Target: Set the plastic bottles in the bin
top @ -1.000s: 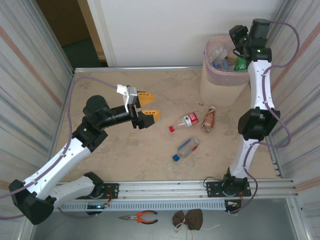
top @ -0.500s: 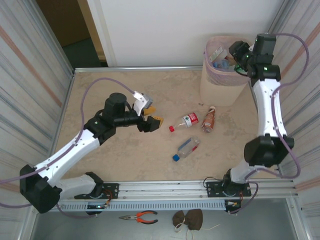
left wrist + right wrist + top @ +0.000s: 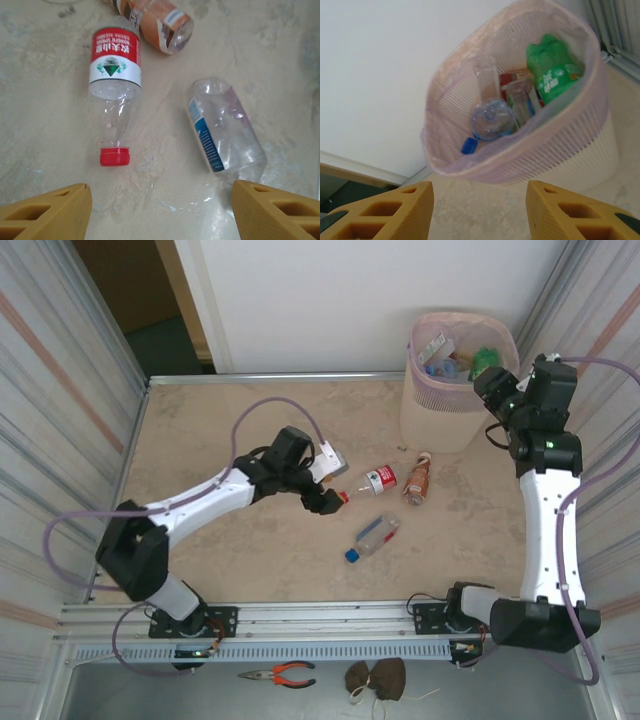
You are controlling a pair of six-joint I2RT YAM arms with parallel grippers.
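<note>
Three plastic bottles are lying loose on the beige table (image 3: 230,560), all on their sides, around the middle and a bit to the right. The left gripper (image 3: 160,200) hangs low right by them, its yellow fingers (image 3: 47,212) spread wide with nothing between them. Closest to it is a clear bottle with a red cap and red label (image 3: 114,85), cap end pointing at the gripper. Near that one, closer to the arm bases, there's a crumpled clear bottle with a blue label (image 3: 225,130). Just beside the red one's bottom end is a brownish bottle with an orange label (image 3: 155,20).

The pink bin (image 3: 440,420) stands by the back wall, over toward the right side. The right gripper (image 3: 479,200) is up beside its rim, looking in, fingers parted and empty. In the bin I can make out a green bottle (image 3: 552,67) against one side, plus a few clear ones (image 3: 492,120) piled next to it.
</note>
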